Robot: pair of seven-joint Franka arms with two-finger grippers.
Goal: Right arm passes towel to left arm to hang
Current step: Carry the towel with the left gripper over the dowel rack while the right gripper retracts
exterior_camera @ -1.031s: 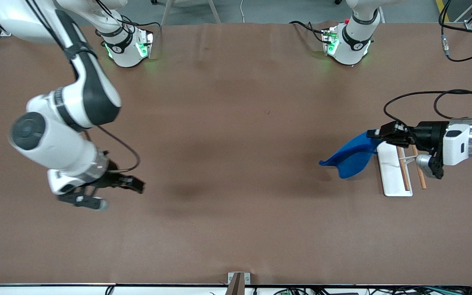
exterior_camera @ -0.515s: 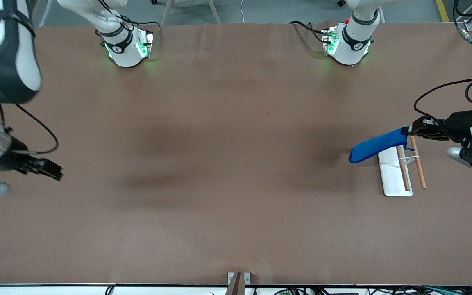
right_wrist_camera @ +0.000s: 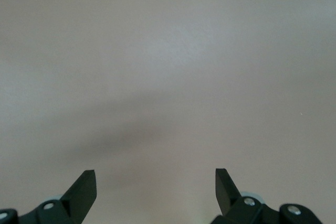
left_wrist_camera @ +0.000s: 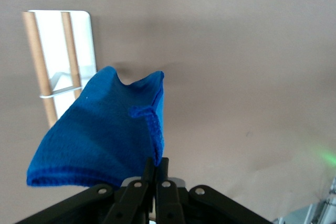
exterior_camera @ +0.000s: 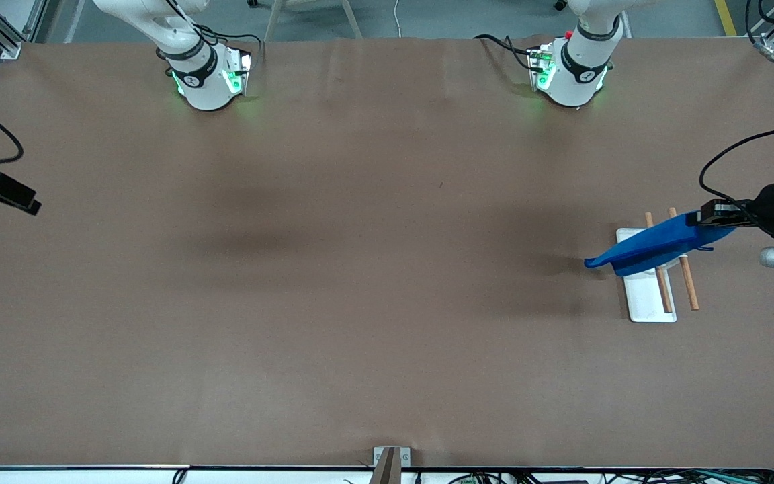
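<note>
My left gripper [exterior_camera: 708, 216] is shut on one corner of the blue towel [exterior_camera: 649, 245] and holds it in the air over the rack. The towel stretches from the jaws across both wooden rods [exterior_camera: 688, 289]; I cannot tell whether it rests on them. In the left wrist view the towel [left_wrist_camera: 105, 135] hangs from the closed gripper [left_wrist_camera: 156, 167], its corner loop beside the hem, with the rack [left_wrist_camera: 79, 51] under it. My right gripper [exterior_camera: 23, 199] is open and empty over the right arm's end of the table. In the right wrist view this gripper [right_wrist_camera: 155, 179] has only bare table under it.
The rack is a white base plate [exterior_camera: 649, 304] carrying two parallel wooden rods, near the left arm's end of the table. The two arm bases [exterior_camera: 205, 81] [exterior_camera: 572, 74] stand along the table's top edge. A small bracket [exterior_camera: 390, 458] sits at the front edge.
My left gripper has carried the towel over the rack, so the towel now spans the rods. My right arm has swung away to its own end of the table, gripper still open.
</note>
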